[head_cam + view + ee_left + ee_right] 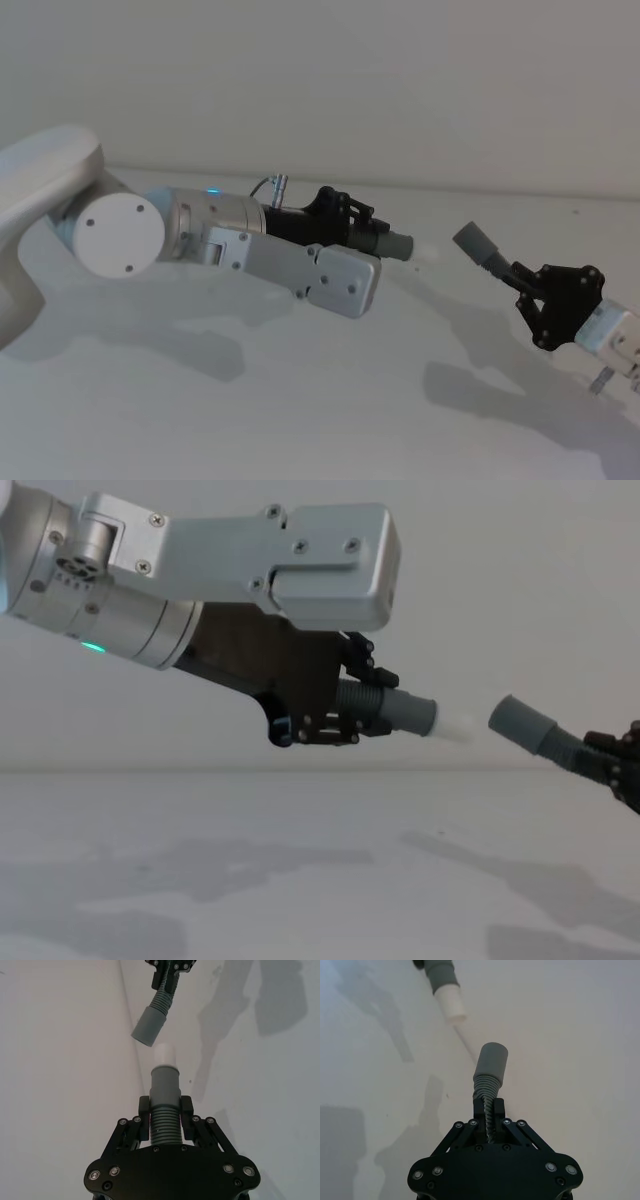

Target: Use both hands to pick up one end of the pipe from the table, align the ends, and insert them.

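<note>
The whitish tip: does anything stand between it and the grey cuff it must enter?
Nothing visible does. Only open air lies between the whitish tip, carried by the left gripper, and the cuff carried by the right gripper.

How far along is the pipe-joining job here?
Done: both pieces are off the white table, the black left gripper shut on the short dark grey hose piece, the black right gripper on the corrugated dark grey hose. In hand: aligning whitish tip with smooth grey cuff; a gap separates them. Left: inserting.

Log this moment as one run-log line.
phase: align | left gripper: shut on short piece | right gripper: shut on corrugated piece | whitish tip, cuff: apart, not inserted | pieces: above table
</note>
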Robot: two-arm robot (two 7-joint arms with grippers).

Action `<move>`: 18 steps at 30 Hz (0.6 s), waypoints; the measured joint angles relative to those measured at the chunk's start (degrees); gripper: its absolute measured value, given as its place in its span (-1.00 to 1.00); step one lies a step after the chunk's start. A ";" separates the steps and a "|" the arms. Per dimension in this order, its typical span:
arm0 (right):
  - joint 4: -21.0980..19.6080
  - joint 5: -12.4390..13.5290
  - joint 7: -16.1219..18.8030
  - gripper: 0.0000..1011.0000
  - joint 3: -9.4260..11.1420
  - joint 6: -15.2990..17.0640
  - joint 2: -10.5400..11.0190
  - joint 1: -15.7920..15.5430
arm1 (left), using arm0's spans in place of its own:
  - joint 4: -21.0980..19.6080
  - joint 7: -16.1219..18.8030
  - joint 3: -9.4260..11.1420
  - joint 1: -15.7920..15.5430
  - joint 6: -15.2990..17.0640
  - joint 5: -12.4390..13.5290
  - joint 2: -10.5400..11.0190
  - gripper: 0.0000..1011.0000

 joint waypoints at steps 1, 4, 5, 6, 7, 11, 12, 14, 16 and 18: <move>0.07 -0.26 0.06 -0.83 -0.07 0.08 0.08 0.13 | -0.04 -0.05 0.03 -0.06 -0.13 0.11 0.05 -0.32; 0.51 -1.30 0.25 -0.83 -0.35 0.31 0.59 0.86 | -0.18 -0.23 0.16 -0.28 -0.55 0.46 0.22 -0.32; 0.71 -1.69 0.27 -0.83 -0.43 0.35 0.85 1.15 | -0.21 -0.26 0.19 -0.34 -0.64 0.53 0.24 -0.32; 0.71 -1.69 0.27 -0.83 -0.43 0.35 0.85 1.15 | -0.24 -0.28 0.22 -0.38 -0.71 0.61 0.28 -0.32; 0.92 -2.08 0.28 -0.83 -0.47 0.37 1.17 1.44 | -0.28 -0.34 0.26 -0.44 -0.85 0.72 0.34 -0.32; 1.29 -2.76 0.24 -0.83 -0.47 0.27 1.99 1.89 | -0.39 -0.46 0.34 -0.61 -1.16 0.97 0.45 -0.32; 1.34 -2.92 0.20 -0.83 -0.46 0.17 2.17 1.92 | -0.40 -0.48 0.36 -0.63 -1.21 1.02 0.48 -0.32; 1.41 -3.25 0.04 -0.83 -0.34 -0.17 2.75 1.97 | -0.44 -0.53 0.40 -0.72 -1.35 1.13 0.53 -0.32; 1.44 -3.62 -0.16 -0.83 -0.21 -0.78 3.52 1.88 | -0.49 -0.60 0.44 -0.78 -1.51 1.24 0.57 -0.32; 1.44 -3.80 -0.24 -0.83 -0.10 -1.31 4.03 1.69 | -0.52 -0.64 0.47 -0.83 -1.57 1.32 0.61 -0.32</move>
